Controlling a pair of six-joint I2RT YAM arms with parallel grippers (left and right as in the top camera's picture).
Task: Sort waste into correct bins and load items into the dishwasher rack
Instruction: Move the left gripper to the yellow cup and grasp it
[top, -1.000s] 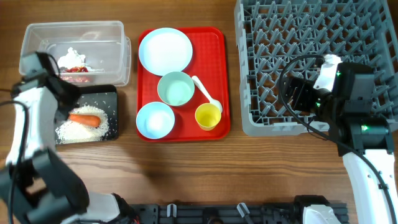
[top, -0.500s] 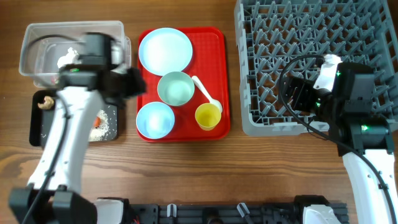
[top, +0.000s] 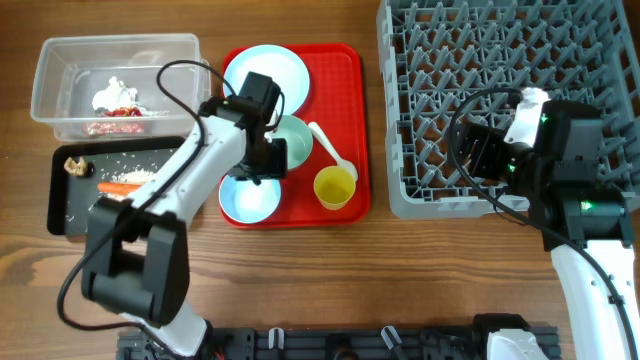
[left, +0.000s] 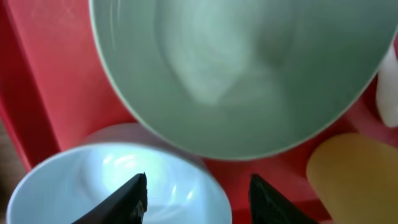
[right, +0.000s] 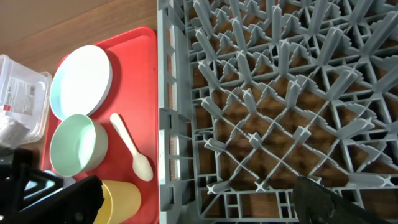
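My left gripper (top: 262, 162) (left: 198, 202) is open and empty, low over the red tray between the mint bowl (top: 292, 140) (left: 249, 68) and the pale blue bowl (top: 248, 196) (left: 81, 186). The plate (top: 265, 80), white spoon (top: 330, 148) and yellow cup (top: 334, 187) (left: 357, 174) also sit on that tray. The clear tub (top: 60, 60) holds the wrapper (top: 118, 113) and tissue (top: 112, 92). The black tray (top: 72, 212) holds the carrot (top: 120, 186), rice (top: 135, 173) and brown lump (top: 72, 165). My right gripper (top: 480, 150) (right: 196, 205) is open over the front left corner of the rack (top: 500, 60).
The flat red tray (top: 352, 100) lies between the bins and the rack. My left arm stretches over the black tray's right end and hides part of it. Bare wooden table (top: 330, 280) runs along the front.
My left arm has swung right, from over the bins to above the two bowls on the red tray. The right arm has not moved.
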